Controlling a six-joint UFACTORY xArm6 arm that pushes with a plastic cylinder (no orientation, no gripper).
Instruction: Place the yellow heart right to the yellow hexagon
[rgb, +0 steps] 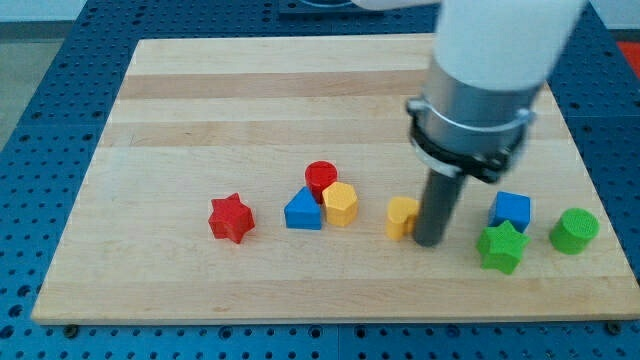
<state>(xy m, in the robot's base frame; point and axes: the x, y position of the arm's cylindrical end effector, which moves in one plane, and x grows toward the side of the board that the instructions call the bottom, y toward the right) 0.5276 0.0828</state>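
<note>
The yellow heart (402, 217) lies on the wooden board (200, 110) right of the board's middle, toward the view's bottom. The yellow hexagon (341, 204) lies a short way to its left, touching a blue triangle (303, 212) and a red cylinder (321, 179). My tip (430, 241) stands on the board right against the heart's right side. The rod hides a little of the heart's right edge.
A red star (231, 218) lies at the left. At the right of my tip lie a blue cube (511, 210), a green star (501, 247) and a green cylinder (574, 230). The board's bottom edge is close below the blocks.
</note>
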